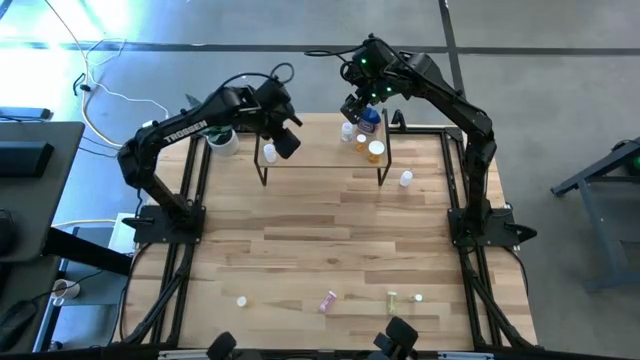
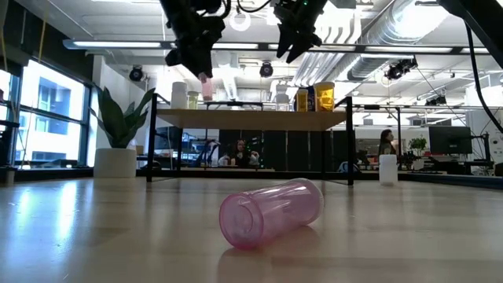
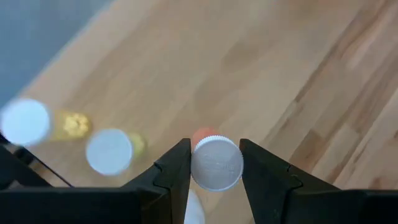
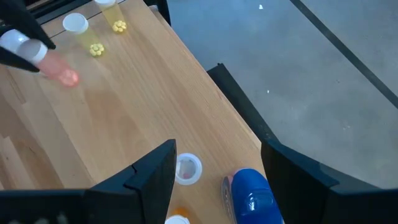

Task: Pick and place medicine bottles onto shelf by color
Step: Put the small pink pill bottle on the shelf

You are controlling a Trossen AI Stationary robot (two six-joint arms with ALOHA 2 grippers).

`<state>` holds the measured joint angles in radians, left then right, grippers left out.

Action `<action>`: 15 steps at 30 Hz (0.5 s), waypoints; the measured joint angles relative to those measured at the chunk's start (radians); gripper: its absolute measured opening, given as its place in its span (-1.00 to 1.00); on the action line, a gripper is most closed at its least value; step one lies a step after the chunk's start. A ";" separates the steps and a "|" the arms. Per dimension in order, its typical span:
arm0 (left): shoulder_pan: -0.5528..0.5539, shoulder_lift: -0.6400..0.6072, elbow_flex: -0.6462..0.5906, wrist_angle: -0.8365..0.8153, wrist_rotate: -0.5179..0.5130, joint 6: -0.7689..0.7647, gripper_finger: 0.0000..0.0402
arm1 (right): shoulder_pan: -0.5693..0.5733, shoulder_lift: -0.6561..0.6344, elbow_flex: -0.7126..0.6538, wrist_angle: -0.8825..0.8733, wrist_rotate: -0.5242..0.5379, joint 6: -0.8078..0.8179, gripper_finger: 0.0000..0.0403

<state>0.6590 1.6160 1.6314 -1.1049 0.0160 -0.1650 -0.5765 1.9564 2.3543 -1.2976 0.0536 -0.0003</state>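
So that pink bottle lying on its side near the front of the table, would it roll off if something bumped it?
Probably. The pink bottle is a smooth cylinder lying on its side on the bare table, so a sideways nudge would likely roll it. It looks see-through and empty, so probably light and easily sent skidding. It seems to be plastic, so unlikely to break.

Pink bottle (image 2: 271, 212), blue bottle (image 4: 252, 198), light-wood shelf (image 1: 325, 155).

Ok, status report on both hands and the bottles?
Left hand shut on pink bottle, above shelf. Right hand open over blue bottle. Nothing in the way.
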 joint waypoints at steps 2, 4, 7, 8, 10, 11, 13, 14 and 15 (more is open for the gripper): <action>-0.003 0.016 0.000 -0.024 -0.001 0.000 -0.41 | 0.000 0.000 0.000 0.000 0.000 0.000 0.12; -0.008 0.035 0.000 -0.036 -0.002 0.006 -0.41 | 0.000 0.000 0.000 0.000 0.000 0.000 0.12; -0.008 0.048 0.000 -0.035 -0.001 0.011 -0.41 | 0.000 0.000 0.000 0.000 0.000 0.000 0.12; -0.008 0.052 0.000 -0.034 -0.002 0.012 -0.41 | 0.000 0.000 0.000 0.000 0.000 0.000 0.12; -0.008 0.063 0.000 -0.034 -0.001 0.019 -0.41 | 0.000 0.000 0.000 0.000 0.000 0.000 0.12; -0.008 0.067 0.000 -0.026 -0.002 0.019 -0.41 | 0.000 0.000 0.000 0.000 0.000 0.000 0.12; -0.008 0.072 0.001 -0.025 -0.001 0.020 -0.41 | 0.000 0.000 0.000 0.000 0.000 0.000 0.12; -0.008 0.074 0.002 -0.023 -0.001 0.020 -0.41 | 0.000 0.000 0.000 0.000 0.000 0.000 0.12; -0.008 0.074 0.002 -0.022 -0.001 0.024 -0.41 | 0.000 0.000 0.000 0.000 0.000 0.000 0.12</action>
<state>0.6512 1.6897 1.6333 -1.1273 0.0147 -0.1413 -0.5766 1.9564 2.3543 -1.2976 0.0536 -0.0002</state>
